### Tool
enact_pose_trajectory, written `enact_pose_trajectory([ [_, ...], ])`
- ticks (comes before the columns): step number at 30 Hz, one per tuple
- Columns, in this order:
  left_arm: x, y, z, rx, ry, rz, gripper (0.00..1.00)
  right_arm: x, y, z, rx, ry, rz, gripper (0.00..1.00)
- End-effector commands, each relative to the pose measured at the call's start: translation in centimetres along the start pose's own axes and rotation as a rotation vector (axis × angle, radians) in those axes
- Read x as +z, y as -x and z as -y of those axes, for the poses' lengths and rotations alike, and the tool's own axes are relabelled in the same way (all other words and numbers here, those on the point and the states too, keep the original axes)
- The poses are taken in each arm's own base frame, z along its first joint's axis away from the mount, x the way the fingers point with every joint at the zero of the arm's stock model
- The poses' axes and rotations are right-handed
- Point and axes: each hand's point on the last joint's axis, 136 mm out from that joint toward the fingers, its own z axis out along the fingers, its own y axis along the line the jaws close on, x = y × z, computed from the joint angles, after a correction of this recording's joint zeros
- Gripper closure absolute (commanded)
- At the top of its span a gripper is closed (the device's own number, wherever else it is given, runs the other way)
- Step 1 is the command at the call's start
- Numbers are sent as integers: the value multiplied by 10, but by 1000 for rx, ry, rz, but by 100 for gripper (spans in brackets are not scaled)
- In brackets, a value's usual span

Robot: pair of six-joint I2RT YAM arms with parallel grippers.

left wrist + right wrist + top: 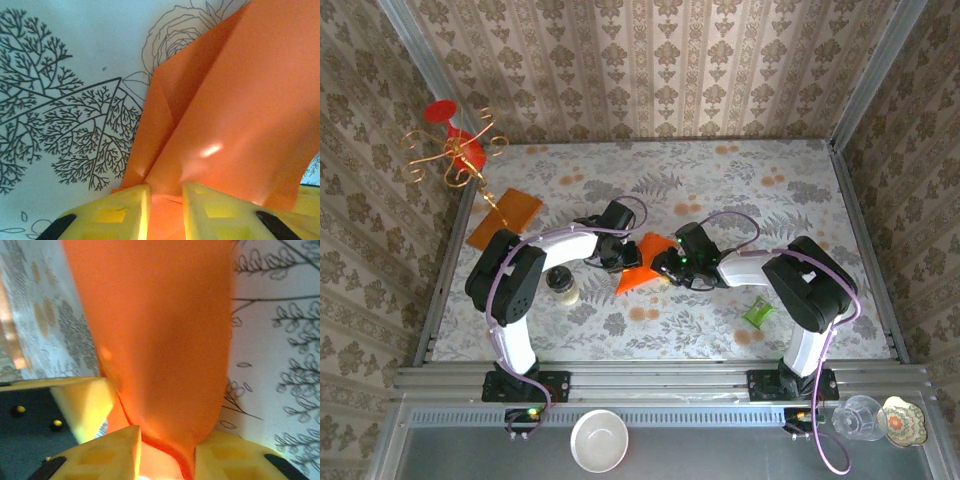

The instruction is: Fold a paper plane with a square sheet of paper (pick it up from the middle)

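The square sheet of paper [642, 266] is bright red-orange and creased into triangular folds, and it sits mid-table between both arms. My left gripper [626, 258] comes at it from the left and my right gripper [663, 265] from the right. In the left wrist view the paper [225, 100] lies on the cloth at the left and rises to the right, and the yellow fingers of the left gripper [166, 196] stand close together with paper in the narrow gap. In the right wrist view the paper [160, 330] stands as a curved ridge, between the fingers of the right gripper [167, 442]. A left-arm finger [82, 402] shows beside it.
A duller amber-orange sheet [503, 216] lies at the back left by a gold wire stand [455, 150] with red parts. A small jar [563, 285] stands near the left arm and a green object [758, 312] near the right arm. A white bowl [599, 440] sits below the rail.
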Motion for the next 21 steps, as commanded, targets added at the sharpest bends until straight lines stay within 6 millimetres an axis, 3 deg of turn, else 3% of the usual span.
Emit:
enact_pose_trajectory([
  [1, -2, -10, -16, -29, 50, -21, 73, 0, 5, -7, 30, 55, 38, 72],
  [13, -31, -2, 11, 35, -36, 62, 71, -31, 16, -9, 13, 65, 163, 96],
  [21, -46, -12, 37, 248, -87, 189, 61, -61, 19, -5, 39, 59, 244, 100],
])
